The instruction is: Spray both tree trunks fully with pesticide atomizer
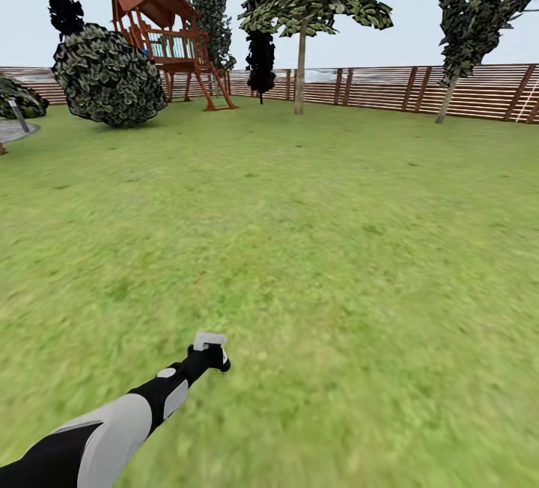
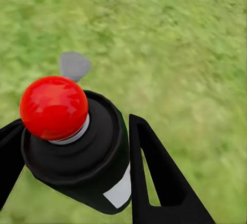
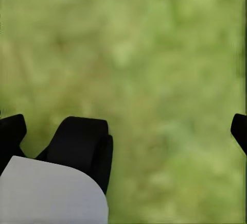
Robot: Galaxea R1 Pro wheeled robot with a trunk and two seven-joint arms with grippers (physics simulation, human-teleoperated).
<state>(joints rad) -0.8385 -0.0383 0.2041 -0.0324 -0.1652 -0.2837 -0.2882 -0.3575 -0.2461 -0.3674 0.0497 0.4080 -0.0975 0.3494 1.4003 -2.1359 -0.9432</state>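
R wrist: blurry grass (image 3: pixel 164 54) below; black-and-white robot part (image 3: pixel 62 177) in front of it.

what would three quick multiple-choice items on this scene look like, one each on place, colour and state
1. Where is the playhouse?
A. far left, by the fence
B. beside the left arm
C. far right

2. What colour is the ball on the atomizer?
A. blue
B. red
C. yellow

3. What state is the left gripper in?
A. open and empty
B. shut on the atomizer
C. resting on the grass

Key: 1 A, it stands far off at the lawn's left; 2 B, the ball is glossy red; 3 B, fingers flank the bottle.
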